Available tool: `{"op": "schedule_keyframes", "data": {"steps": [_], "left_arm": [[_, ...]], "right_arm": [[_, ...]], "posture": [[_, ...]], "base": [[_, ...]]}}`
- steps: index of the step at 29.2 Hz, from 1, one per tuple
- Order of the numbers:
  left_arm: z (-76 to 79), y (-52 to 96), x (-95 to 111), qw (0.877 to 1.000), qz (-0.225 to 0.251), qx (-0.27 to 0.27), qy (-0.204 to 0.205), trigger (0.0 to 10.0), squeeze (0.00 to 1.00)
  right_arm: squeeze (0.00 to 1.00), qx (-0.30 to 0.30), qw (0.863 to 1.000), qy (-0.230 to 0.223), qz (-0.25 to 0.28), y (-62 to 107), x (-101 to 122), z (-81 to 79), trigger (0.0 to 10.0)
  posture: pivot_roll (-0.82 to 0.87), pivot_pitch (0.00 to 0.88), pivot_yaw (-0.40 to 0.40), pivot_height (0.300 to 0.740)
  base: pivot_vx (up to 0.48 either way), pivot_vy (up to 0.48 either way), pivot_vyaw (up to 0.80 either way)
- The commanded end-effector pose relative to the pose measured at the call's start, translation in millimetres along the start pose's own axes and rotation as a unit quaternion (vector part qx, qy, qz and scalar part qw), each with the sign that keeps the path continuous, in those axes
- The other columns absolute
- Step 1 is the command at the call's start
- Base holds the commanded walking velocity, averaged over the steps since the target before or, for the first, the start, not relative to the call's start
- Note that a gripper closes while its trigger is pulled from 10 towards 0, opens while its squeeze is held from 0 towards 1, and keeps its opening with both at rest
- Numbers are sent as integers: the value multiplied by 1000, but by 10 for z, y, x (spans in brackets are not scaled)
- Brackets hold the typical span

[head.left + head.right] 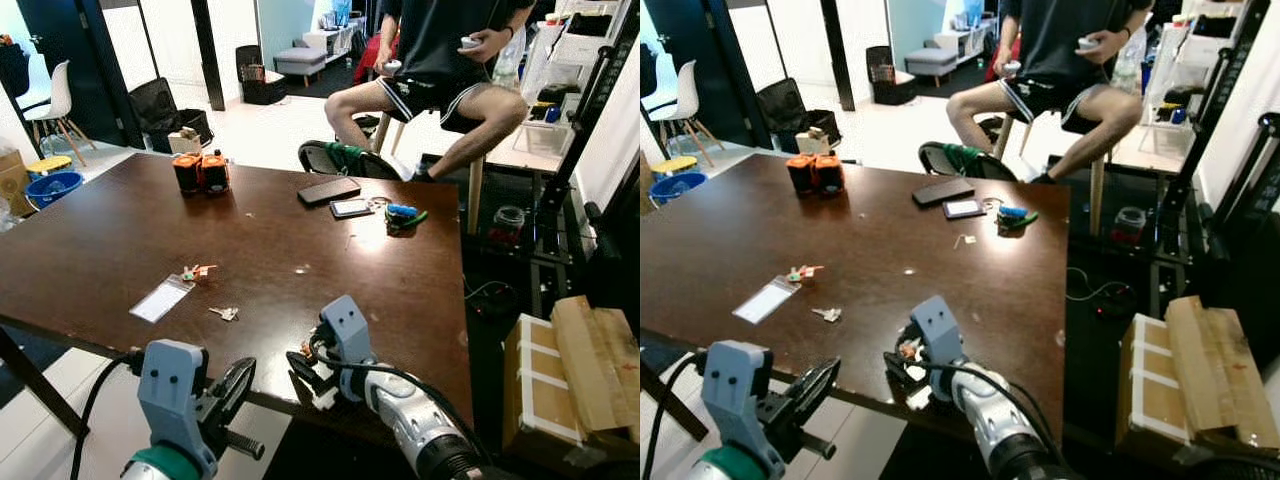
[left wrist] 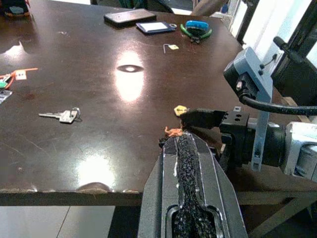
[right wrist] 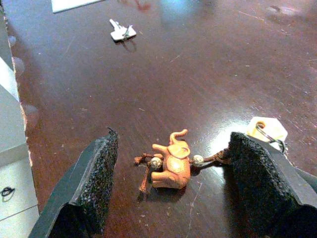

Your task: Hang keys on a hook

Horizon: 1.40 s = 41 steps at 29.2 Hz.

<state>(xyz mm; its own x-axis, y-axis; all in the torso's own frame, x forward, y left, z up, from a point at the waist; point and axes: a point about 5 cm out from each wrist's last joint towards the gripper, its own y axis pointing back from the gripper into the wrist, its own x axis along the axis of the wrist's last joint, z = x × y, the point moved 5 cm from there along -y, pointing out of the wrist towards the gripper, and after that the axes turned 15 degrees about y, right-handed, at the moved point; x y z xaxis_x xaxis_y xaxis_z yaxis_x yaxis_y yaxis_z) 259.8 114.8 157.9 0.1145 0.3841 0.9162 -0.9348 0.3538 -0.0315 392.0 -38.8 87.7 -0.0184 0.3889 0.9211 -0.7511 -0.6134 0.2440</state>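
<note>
A: So, where do we have our right gripper (image 3: 171,191)?

B: We hold it low over the near edge of the dark wooden table (image 1: 110,230), forearm reaching in from the near right and angled toward the left. Our fingers are spread wide, one on each side of the orange elephant keychain (image 3: 171,166), which lies flat on the tabletop between them. One finger (image 3: 260,171) sits right at the white tag (image 3: 267,130) and key ring on the keychain's cord; we can't tell if it touches.

A: And our left gripper (image 1: 238,382)?

B: We keep it just off the table's near edge, above the tabletop's height, pointing toward the right gripper. From the wrist view its fingers (image 2: 190,163) look pressed together with nothing between them, tips close to the elephant.

A: What else do we see on the table?

B: A small silver key pair (image 1: 225,313) lies well apart to the left, beyond it a clear card sleeve (image 1: 160,298) beside a little orange-and-green trinket (image 1: 196,271). At the far side we see two orange-and-black batteries (image 1: 201,172), a dark phone (image 1: 328,190), a smaller phone (image 1: 351,208), and a blue-and-green tool (image 1: 402,214). A person (image 1: 440,60) sits on a stool beyond the table.
</note>
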Motion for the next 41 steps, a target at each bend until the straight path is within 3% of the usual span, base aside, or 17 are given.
{"op": "schedule_keyframes", "data": {"steps": [1, 16, 21, 26, 27, 29, 30, 33, 34, 41], "left_arm": [[7, 26, -38, 1000, -12, -2, 2, 10000, 0], [-12, 63, -130, 999, -35, 2, 4, 10000, 0], [-202, 54, -163, 998, -39, 51, -15, 10000, 0], [-266, 52, -157, 997, -37, 66, -18, 10000, 0], [-306, 49, -141, 996, -35, 75, -17, 10000, 0], [-306, 49, -141, 996, -35, 75, -17, 10000, 0], [-325, 48, -132, 996, -33, 80, -14, 10000, 0], [-325, 48, -132, 996, -33, 80, -14, 10000, 0], [-323, 49, -132, 996, -33, 80, -11, 10000, 0], [-277, 52, -180, 997, -45, 68, -4, 10000, 0]], "right_arm": [[0, 15, 1000, -7, -9, -22, -38, -87, 10000], [0, 41, 998, -13, -41, -26, -139, -148, 10000], [0, 47, 998, -12, -43, -36, -131, -165, 10000], [0, 51, 998, -13, -43, -39, -129, -176, 10000], [0, 59, 997, -14, -46, -38, -137, -196, 6824], [0, 59, 997, -14, -46, -38, -137, -196, 6824], [0, 67, 996, -17, -49, -34, -151, -217, 2039], [0, 67, 996, -17, -49, -34, -151, -217, 2039], [0, 73, 996, -18, -52, -29, -167, -231, 0], [0, 83, 995, -21, -58, -26, -189, -262, 0]], "posture": [[11, 45, 143, 740], [20, 70, 148, 740], [23, 76, 147, 740], [23, 76, 147, 740], [24, 80, 148, 740], [24, 80, 148, 740], [24, 80, 148, 740], [24, 80, 148, 740], [24, 80, 148, 740], [27, 81, 149, 740]], "base": [[0, 0, 0], [0, 0, 0], [0, 0, 0], [0, 0, 0], [0, 0, 0], [0, 0, 0], [0, 0, 0], [0, 0, 0], [0, 0, 0], [0, 0, 0]]}}
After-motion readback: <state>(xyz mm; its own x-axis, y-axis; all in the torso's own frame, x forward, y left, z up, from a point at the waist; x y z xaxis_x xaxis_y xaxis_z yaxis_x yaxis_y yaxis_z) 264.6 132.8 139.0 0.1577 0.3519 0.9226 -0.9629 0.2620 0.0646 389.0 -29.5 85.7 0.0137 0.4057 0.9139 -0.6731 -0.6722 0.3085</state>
